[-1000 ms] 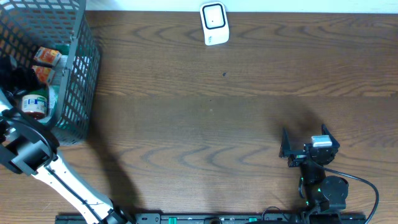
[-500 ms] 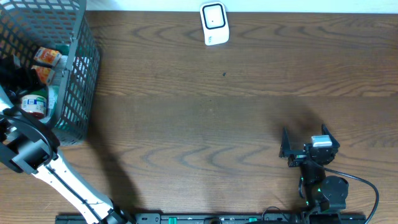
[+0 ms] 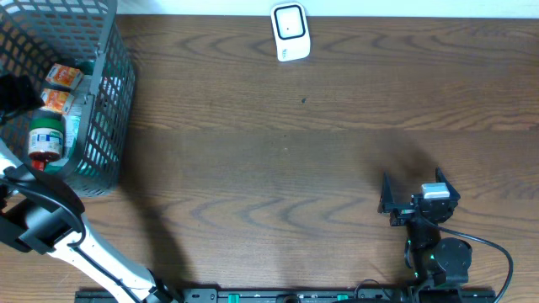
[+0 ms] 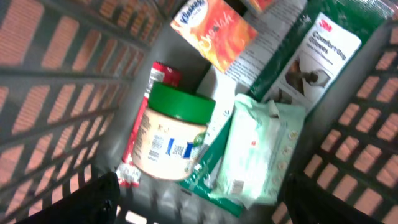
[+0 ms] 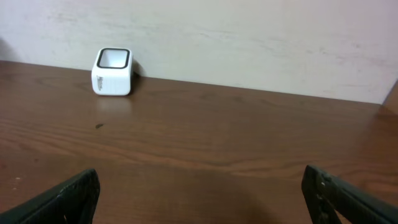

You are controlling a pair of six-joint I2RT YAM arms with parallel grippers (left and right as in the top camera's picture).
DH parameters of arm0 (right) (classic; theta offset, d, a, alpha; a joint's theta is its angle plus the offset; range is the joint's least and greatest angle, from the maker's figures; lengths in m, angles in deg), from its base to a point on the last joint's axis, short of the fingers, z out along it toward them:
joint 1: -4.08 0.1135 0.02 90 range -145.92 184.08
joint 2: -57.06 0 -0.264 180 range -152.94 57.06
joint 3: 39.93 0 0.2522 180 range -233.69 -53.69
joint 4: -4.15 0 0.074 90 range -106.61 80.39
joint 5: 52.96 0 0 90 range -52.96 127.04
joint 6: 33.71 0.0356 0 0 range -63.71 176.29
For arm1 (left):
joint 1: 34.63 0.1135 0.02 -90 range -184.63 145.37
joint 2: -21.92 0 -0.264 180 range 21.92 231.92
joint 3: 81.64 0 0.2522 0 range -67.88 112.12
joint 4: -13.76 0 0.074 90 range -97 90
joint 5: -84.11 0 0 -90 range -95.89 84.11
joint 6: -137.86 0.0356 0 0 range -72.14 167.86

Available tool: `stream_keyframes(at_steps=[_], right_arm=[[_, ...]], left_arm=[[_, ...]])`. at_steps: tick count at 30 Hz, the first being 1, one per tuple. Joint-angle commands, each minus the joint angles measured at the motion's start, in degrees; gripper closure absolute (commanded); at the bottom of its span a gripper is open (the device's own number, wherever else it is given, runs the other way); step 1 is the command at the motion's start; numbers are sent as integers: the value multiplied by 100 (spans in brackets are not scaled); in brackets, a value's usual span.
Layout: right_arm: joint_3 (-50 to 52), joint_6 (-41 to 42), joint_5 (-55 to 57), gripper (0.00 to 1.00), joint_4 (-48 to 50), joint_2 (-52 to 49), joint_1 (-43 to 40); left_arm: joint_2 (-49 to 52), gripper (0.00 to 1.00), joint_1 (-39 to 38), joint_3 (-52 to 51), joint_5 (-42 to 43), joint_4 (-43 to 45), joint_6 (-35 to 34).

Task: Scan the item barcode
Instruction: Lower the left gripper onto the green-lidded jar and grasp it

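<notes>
A grey wire basket (image 3: 105, 101) at the table's left end holds several items. In the left wrist view I see a green-lidded jar (image 4: 171, 134) lying on its side, an orange tissue pack (image 4: 214, 31), a pale green wipes pack (image 4: 258, 149) and a green 3M package (image 4: 317, 56). My left gripper (image 4: 199, 208) hangs open inside the basket just above the jar and wipes, holding nothing. From overhead the left gripper (image 3: 15, 94) shows beside the jar (image 3: 46, 135). The white scanner (image 3: 290, 32) stands at the far edge. My right gripper (image 3: 417, 198) rests open near the front right.
The basket's mesh walls (image 4: 68, 81) close in on both sides of the left gripper. In the right wrist view, bare wood lies between the right gripper (image 5: 205, 199) and the scanner (image 5: 112, 71), which stands against a pale wall (image 5: 249, 37).
My left arm has shifted inside the basket, and its gripper has moved toward the far side. The jar now shows more fully from overhead. The right arm has not moved.
</notes>
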Motion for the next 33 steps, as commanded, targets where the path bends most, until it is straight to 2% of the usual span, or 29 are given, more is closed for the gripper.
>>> stream_keyframes(at_steps=[1,8,14,33], right_arm=[[4,-33,-22,1,-22,31,-61],[4,-33,-22,1,-22,31,-61],[4,-33,-22,1,-22,31,-61],[4,-33,-22,1,-22,31,-61]], left_arm=[[37,14,-37,-140,72,-90,133],[37,14,-133,-756,-24,127,341],[37,14,-245,-1071,-752,372,313],[37,14,-256,-2197,-1047,1464,319]])
